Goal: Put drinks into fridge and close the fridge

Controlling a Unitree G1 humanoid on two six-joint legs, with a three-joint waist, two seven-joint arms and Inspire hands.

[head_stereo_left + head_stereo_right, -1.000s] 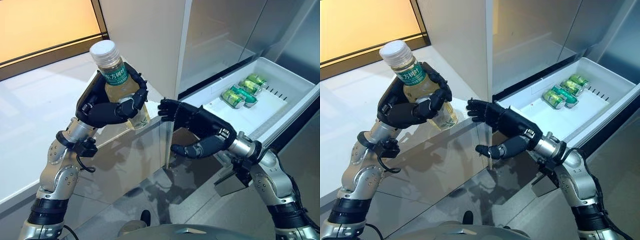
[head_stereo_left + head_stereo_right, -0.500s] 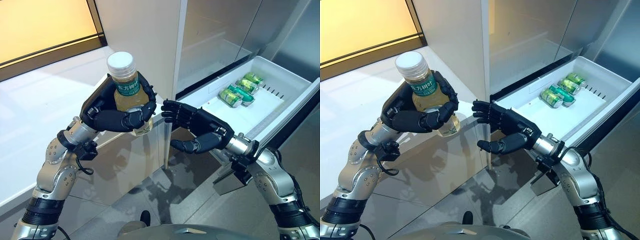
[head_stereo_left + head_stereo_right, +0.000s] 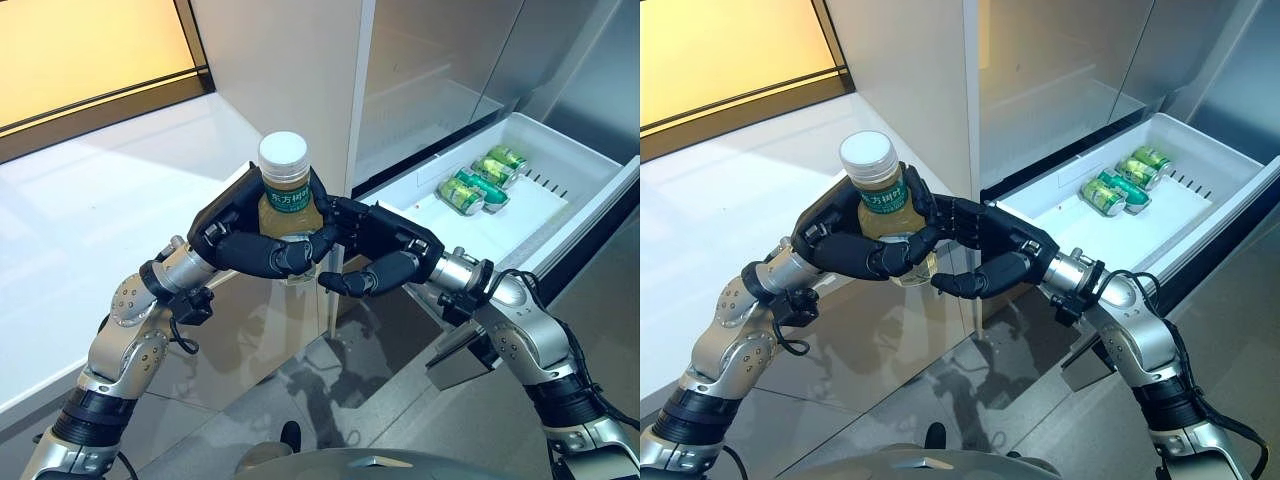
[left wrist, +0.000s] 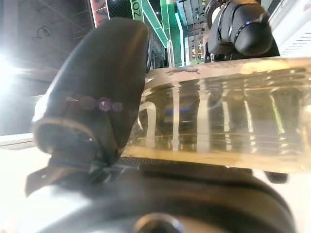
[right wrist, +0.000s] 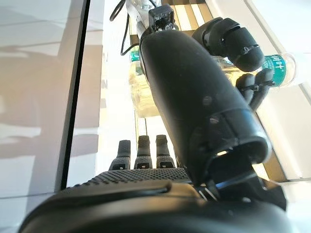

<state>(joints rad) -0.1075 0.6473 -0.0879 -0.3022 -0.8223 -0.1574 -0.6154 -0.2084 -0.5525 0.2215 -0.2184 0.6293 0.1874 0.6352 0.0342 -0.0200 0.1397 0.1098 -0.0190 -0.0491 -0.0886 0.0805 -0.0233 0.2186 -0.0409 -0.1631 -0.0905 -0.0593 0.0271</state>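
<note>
Yellow-tea bottle (image 3: 286, 205) now between both hands

bottle (image 3: 285, 205): white cap, green label, pale yellow drink | hands: black, left hand (image 3: 250, 240), right hand (image 3: 385, 250) | cans (image 3: 480, 180): green | drawer (image 3: 590, 165): white | fridge (image 3: 450, 60): silver-grey
</note>
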